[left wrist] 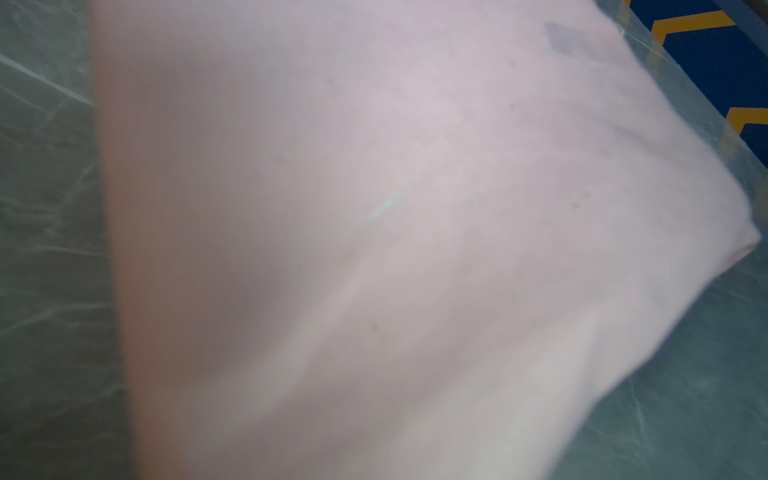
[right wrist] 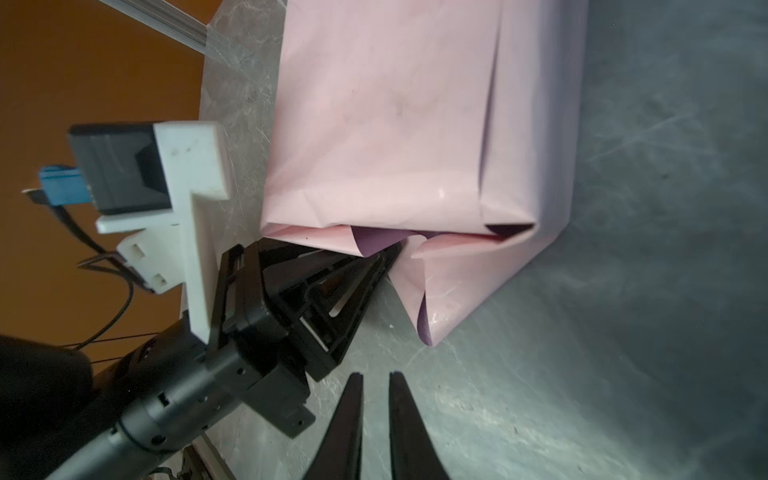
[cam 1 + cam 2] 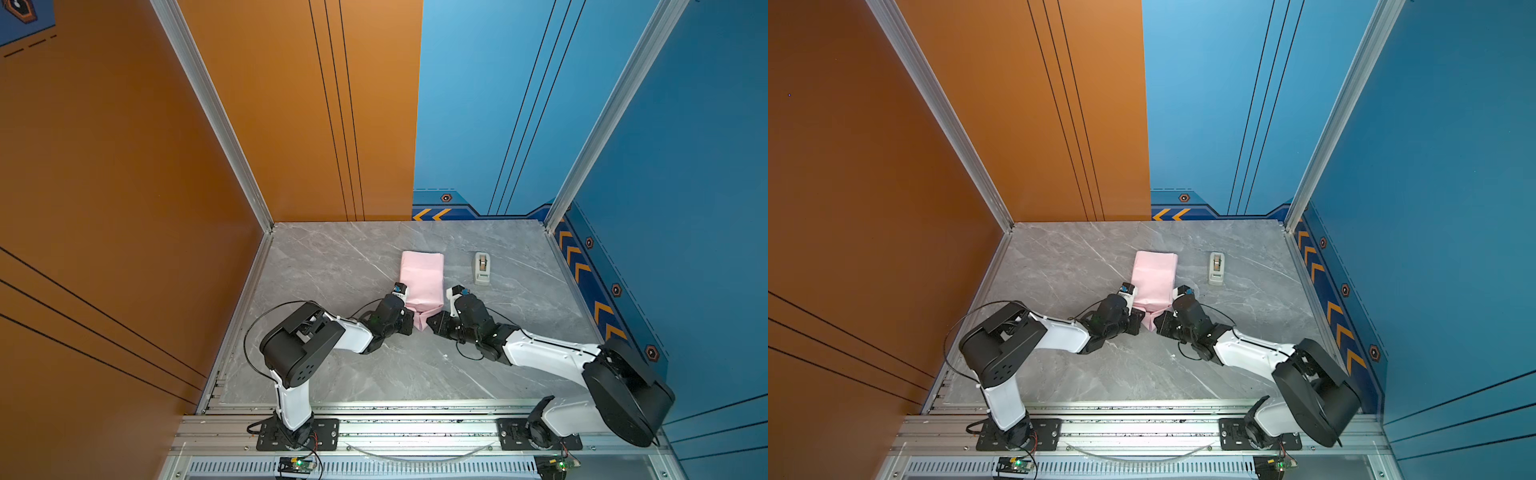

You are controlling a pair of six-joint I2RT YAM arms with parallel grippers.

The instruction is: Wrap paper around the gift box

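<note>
End-fold step: the box sat hidden inside the paper (image 3: 422,276) mid-desk (image 3: 332,374), near end unsealed; left gripper (image 2: 390,253) was part open, tips against the flap, right gripper (image 2: 376,376) nearly closed and empty, so I judged the next move was creasing the flaps flat.

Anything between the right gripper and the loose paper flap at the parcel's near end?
Nothing visible: only bare grey marble tabletop lies between the right gripper and the pale pink wrapping paper flap. The left gripper meets that flap from the side, off the path.
</note>
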